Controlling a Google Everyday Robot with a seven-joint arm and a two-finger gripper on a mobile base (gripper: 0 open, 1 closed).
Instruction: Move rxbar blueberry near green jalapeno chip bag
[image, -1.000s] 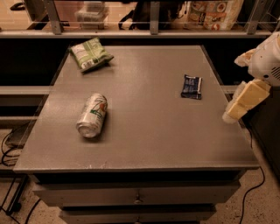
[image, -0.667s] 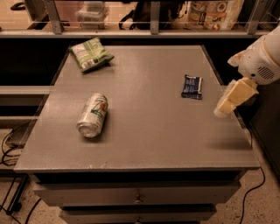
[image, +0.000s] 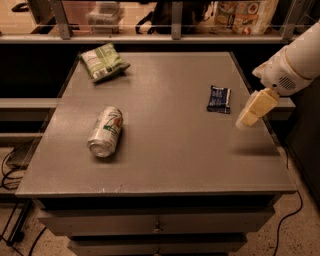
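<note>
— What has changed for us?
— Our gripper (image: 255, 110) has slid left over the table's (image: 170, 160) right side, closing on the rxbar blueberry (image: 219, 99), which lies flat just beside it. The green jalapeno chip bag (image: 102, 62) sits well apart, at the far left corner.
— So we're still approaching. The arm's pose?
— It reaches in from the right, angled down-left. The gripper is fully open; we see nothing held.
</note>
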